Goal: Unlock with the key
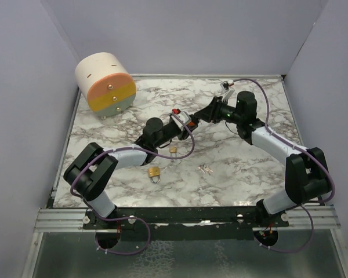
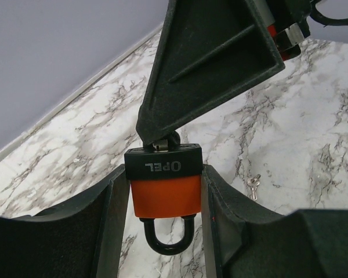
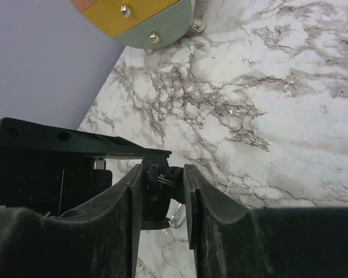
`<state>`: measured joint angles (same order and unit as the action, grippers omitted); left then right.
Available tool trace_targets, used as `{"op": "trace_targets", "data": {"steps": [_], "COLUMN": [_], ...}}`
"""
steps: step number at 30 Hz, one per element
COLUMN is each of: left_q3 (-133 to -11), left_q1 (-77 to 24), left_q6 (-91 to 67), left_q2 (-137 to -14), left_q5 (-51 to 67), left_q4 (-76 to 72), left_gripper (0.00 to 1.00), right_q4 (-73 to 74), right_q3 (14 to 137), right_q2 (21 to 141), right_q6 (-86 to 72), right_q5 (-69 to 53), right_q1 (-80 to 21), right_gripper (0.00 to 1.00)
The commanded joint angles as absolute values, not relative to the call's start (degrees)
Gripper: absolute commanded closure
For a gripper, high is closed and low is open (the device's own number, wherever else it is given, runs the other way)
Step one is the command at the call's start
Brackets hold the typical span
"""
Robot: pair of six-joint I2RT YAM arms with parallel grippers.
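Observation:
An orange padlock (image 2: 164,196) with a black "OPEL" end is clamped between the pads of my left gripper (image 2: 165,194), its black shackle (image 2: 165,242) pointing back toward the camera. My right gripper (image 3: 162,179) is partly open around the dark head of the key (image 3: 175,176), whose blade sits at the lock's black end. A silver key ring (image 3: 177,218) hangs below it. In the top view the left gripper (image 1: 184,122) and right gripper (image 1: 200,115) meet tip to tip above the middle of the marble table (image 1: 249,174).
A brass padlock (image 1: 155,172) and a smaller one (image 1: 173,149) lie on the table near the left arm. Loose keys (image 1: 206,169) lie in the middle, one showing in the left wrist view (image 2: 254,186). A round drawer unit (image 1: 104,84) stands at the back left.

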<state>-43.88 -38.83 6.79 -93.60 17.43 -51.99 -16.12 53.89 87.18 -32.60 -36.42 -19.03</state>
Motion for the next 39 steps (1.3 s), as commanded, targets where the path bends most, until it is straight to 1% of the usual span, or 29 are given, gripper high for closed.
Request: {"op": "trace_targets", "data": {"steps": [1,3,11,13,16,20,22,26,29,32,39], "left_q3": [-42.4,-41.6,-42.0,-42.2,-42.4,-43.4,-44.4,-48.1,-53.5,-58.8,-71.6], "left_q1": [-39.4,-39.5,-40.1,-40.2,-40.4,-40.5,-40.8,-42.6,-44.5,-46.4,-53.9], "left_q6": [3.7,3.0,1.9,1.9,2.0,1.9,1.5,1.3,0.4,0.8,7.2], "left_q2": [-90.1,-89.6,-89.9,-90.1,-90.3,-90.6,-90.8,-91.3,-92.6,-94.4,-103.4], "left_q5": [16.3,15.6,15.1,14.9,14.2,13.1,11.2,1.8,-6.8,-12.4,-34.0], "left_q4": [-60.2,-60.1,-58.6,-58.4,-58.1,-57.6,-57.0,-53.0,-45.4,-39.2,-27.4], "left_gripper": [1.00,1.00,1.00,1.00,1.00,1.00,1.00,1.00,1.00,1.00,1.00], "right_q4": [-15.0,-15.6,-19.5,-19.5,-18.9,-18.6,-17.9,-15.3,-12.6,-9.7,-4.6], "right_q3": [55.9,56.2,56.0,56.2,56.7,56.5,56.6,57.5,59.6,62.0,66.9], "right_q2": [86.4,86.7,88.0,88.2,88.9,89.2,89.4,90.6,92.6,95.6,102.6], "right_q6": [-33.2,-33.8,-37.0,-37.0,-36.8,-36.7,-36.7,-37.1,-37.8,-39.7,-43.5], "right_q5": [-35.4,-35.6,-37.9,-38.2,-38.9,-38.8,-38.2,-36.2,-34.8,-33.7,-34.2], "right_q1": [-18.9,-18.8,-18.7,-18.7,-18.7,-18.7,-18.7,-18.7,-18.7,-18.6,-18.2], "right_gripper": [0.62,0.57,0.58,0.64,0.81,0.98,0.99,0.99,0.99,0.99,0.99]}}
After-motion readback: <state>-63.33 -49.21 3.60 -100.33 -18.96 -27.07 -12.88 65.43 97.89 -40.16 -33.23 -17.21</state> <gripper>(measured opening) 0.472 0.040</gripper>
